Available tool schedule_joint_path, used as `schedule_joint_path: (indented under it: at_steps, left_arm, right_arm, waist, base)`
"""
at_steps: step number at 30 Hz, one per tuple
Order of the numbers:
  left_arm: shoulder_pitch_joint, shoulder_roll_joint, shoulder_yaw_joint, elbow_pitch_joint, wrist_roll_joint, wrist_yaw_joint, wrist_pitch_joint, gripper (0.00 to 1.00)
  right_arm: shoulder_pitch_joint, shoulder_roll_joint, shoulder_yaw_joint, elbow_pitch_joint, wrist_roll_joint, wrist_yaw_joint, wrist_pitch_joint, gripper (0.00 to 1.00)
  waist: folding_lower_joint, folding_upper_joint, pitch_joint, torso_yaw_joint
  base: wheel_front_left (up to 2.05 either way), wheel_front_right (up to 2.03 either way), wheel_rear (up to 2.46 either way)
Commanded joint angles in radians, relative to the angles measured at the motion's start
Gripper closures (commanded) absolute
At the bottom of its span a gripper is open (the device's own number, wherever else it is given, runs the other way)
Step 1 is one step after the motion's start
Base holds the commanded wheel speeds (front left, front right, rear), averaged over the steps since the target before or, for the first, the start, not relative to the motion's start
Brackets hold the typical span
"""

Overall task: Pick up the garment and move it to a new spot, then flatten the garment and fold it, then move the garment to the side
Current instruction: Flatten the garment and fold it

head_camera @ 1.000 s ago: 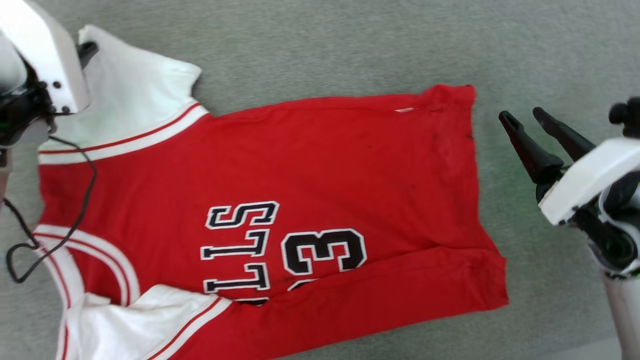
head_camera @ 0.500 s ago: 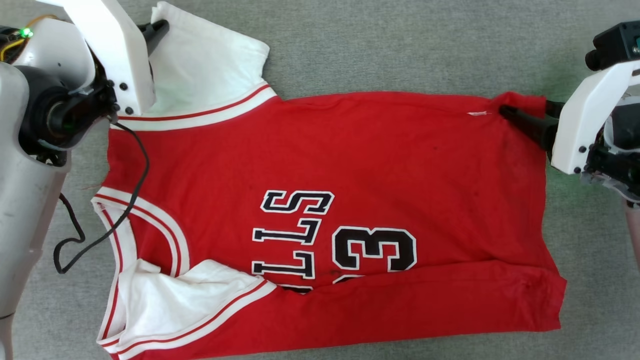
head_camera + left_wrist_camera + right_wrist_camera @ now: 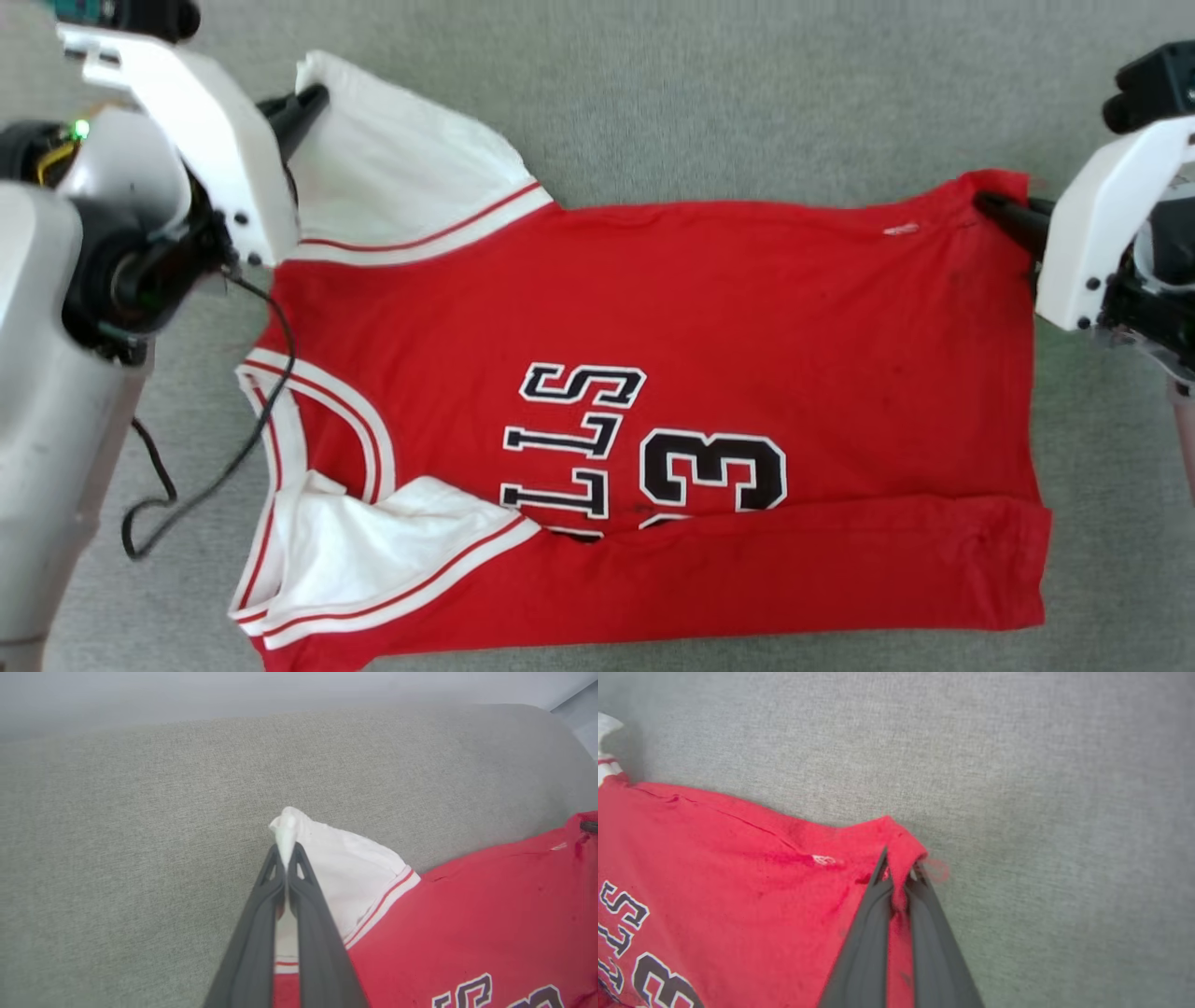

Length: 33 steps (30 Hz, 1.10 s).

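Left claw (image 3: 285, 857) tight on garment (image 3: 747, 308) sleeve, right claw (image 3: 899, 870) tight on hem corner

The red garment (image 3: 766, 308), white-sleeved, lies spread face-up, its near edge folded over.

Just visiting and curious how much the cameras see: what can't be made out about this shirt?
- Head view: the lettering's near end, covered by the shirt's folded-over near edge.
- Head view: the shirt's near left corner, cut off by the bottom edge.
- Left wrist view: the lettering, cut by the bottom edge.
- All views: the shirt's back, lying face down.
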Motion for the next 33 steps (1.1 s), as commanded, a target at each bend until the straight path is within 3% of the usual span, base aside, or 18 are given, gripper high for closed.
schedule_joint_path:
  at_steps: [1,12,21,25,26,27,28,29,33]
  left_arm:
    - [0.049,0.003,0.019,-0.008,-0.017,0.007,-0.031,1.0]
    - [0.468,0.049,0.094,-0.153,-0.1,0.08,-0.161,1.0]
    - [0.766,0.004,0.109,-0.188,-0.194,0.13,-0.214,1.0]
    - [0.84,-0.036,0.104,-0.163,-0.232,0.124,-0.235,1.0]
    - [0.851,-0.05,0.103,-0.151,-0.241,0.12,-0.241,0.72]
    - [0.86,-0.058,0.102,-0.137,-0.243,0.117,-0.249,0.54]
    - [0.862,-0.061,0.104,-0.124,-0.232,0.118,-0.268,0.0]
    - [0.862,-0.07,0.106,-0.112,-0.226,0.118,-0.286,0.0]
    - [0.865,-0.096,0.099,-0.092,-0.18,0.111,-0.37,0.0]
  right_arm:
    - [0.04,-0.002,-0.012,-0.021,-0.003,0.0,-0.016,1.0]
    - [0.318,0.035,-0.101,-0.12,-0.014,0.0,-0.067,1.0]
    - [0.541,0.088,-0.139,-0.146,-0.013,0.0,-0.084,1.0]
    - [0.628,0.11,-0.146,-0.149,-0.019,0.0,-0.09,1.0]
    - [0.645,0.116,-0.148,-0.143,-0.014,0.0,-0.095,0.93]
    - [0.659,0.118,-0.147,-0.137,-0.015,0.0,-0.1,0.9]
    - [0.67,0.118,-0.143,-0.134,-0.017,0.0,-0.111,0.65]
    - [0.678,0.12,-0.141,-0.132,-0.019,0.0,-0.13,0.0]
    - [0.71,0.116,-0.128,-0.146,-0.033,0.0,-0.234,0.0]
  waist:
    - [0.0,0.0,-0.067,0.011]
    - [0.0,0.0,-0.258,0.04]
    - [0.0,0.0,-0.33,0.049]
    - [0.0,0.0,-0.336,0.047]
    - [0.0,0.0,-0.336,0.047]
    - [0.0,0.0,-0.337,0.046]
    - [0.0,0.0,-0.337,0.044]
    - [0.0,0.0,-0.337,0.043]
    - [0.0,0.0,-0.352,0.037]
  base:
    - [0.0,0.0,0.0]
    - [0.0,0.0,0.0]
    - [0.0,0.0,0.0]
    - [0.0,0.0,0.0]
    - [0.0,0.0,0.0]
    - [0.0,0.0,0.0]
    - [0.0,0.0,0.0]
    - [0.0,0.0,0.0]
    - [0.0,0.0,0.0]
